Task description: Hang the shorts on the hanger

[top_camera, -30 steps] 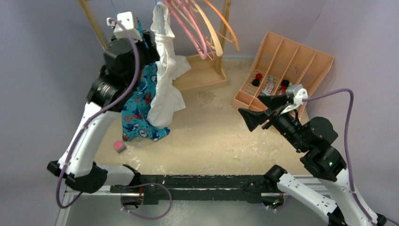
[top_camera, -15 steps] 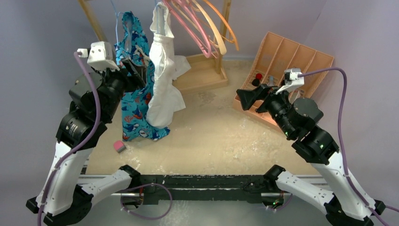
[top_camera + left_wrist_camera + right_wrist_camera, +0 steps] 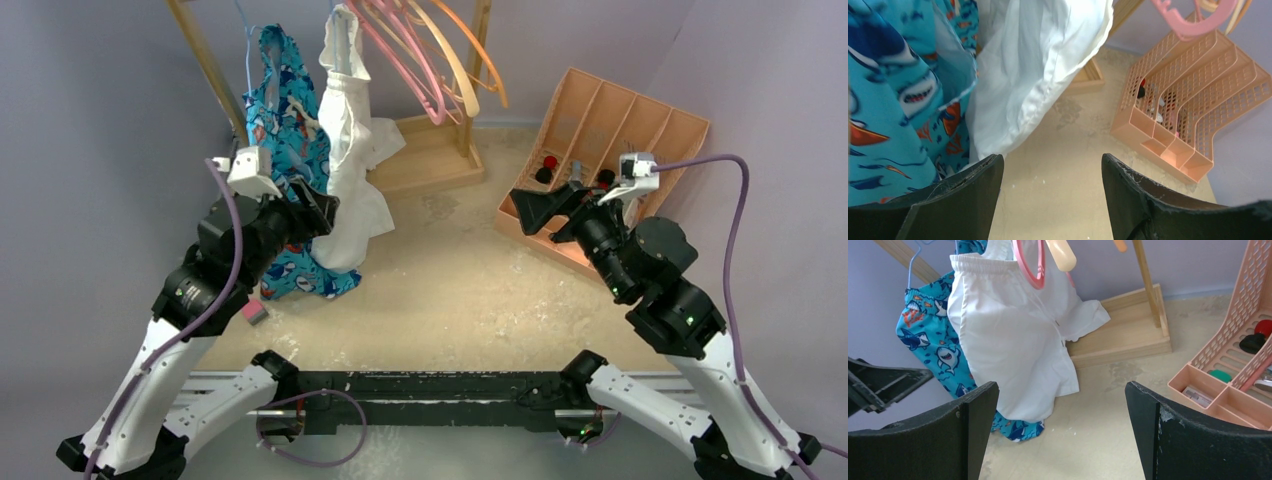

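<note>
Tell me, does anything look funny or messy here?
A little. The white shorts hang bunched and lopsided on the rack, one corner flopped onto the wooden base. The shark-print garment behind them droops to the table. A small pink block lies alone near the left arm. Both grippers are open and empty.

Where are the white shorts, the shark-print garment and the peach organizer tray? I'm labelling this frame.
white shorts (image 3: 1013, 340): right wrist view, middle of the hanging fabric.
shark-print garment (image 3: 285, 110): top external view, upper printed panel.
peach organizer tray (image 3: 640, 125): top external view, a slatted divider.
</note>
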